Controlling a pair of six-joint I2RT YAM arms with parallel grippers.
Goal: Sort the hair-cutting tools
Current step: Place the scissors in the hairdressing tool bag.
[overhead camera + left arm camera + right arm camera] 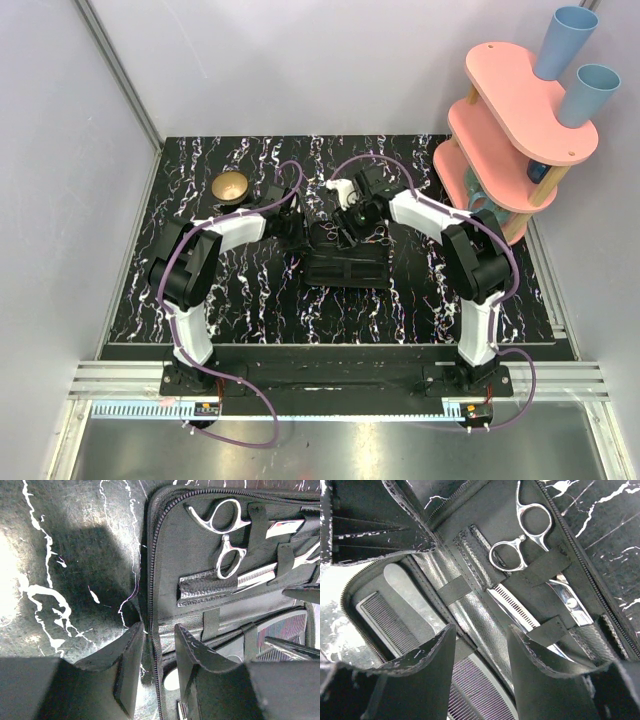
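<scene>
Scissors point(520, 537) sit strapped into the open case point(475, 615). Their two silver loops lie ahead of our right gripper point(481, 629) and roughly in line with its right finger, and a toothed blade runs back under two black straps toward that finger. Our right fingers point(432, 665) stand well apart with the case's lining and a comb below the gap; they hover over the fold of the case and grip nothing. Another comb point(390, 622) lies in the other half of the case, just left of the left finger. Our left gripper point(159, 626) hangs at the case's zipped edge, one finger over the marbled table point(75, 580) and the other over the lining, so the zip runs through the gap. That gap is narrow, yet we see space on both sides of the zip, and the fingers do not pinch it. From this wrist the same loops show ahead of the right finger and off to its right, beside a grained pocket. From above, both grippers meet over the far half of the case, and a brass bowl point(230, 186) stands well to the left of the left gripper.
</scene>
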